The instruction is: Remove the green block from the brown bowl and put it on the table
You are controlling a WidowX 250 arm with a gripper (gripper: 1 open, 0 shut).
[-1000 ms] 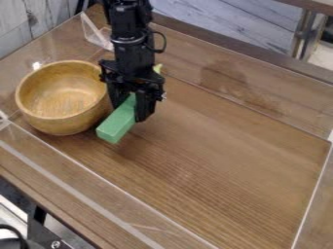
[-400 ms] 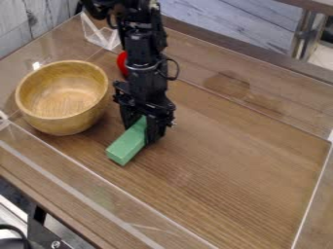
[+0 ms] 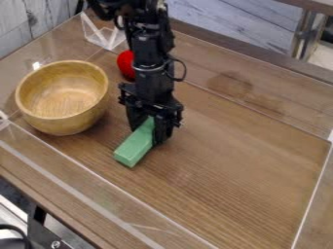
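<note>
Gripper points straight down, fingers clamped on the upper end of the green block. Block is tilted: the gripped end is up between the fingers, and the far end angles down toward 7 o'clock, at or right on the table; can't tell from here whether it actually touches the wood.

Block is fully outside the brown bowl. It sits just beside the bowl, off its 4 o'clock side, with a visible strip of tabletop between them. No contact between block and bowl.

Bowl is upright near the left edge of the table, at roughly 9 to 10 o'clock from the gripper. The visible inside is bare wood.

Black arm rises from the gripper toward 12 o'clock, nearly vertical, running out of the top of the view.

A red strawberry-like toy peeks out behind the arm at about 11 o'clock from the gripper, mostly hidden by it, between the arm and the bowl's far rim.

Clear acrylic wall runs along the table's near edge, at 6 to 7 o'clock from the block.
</note>
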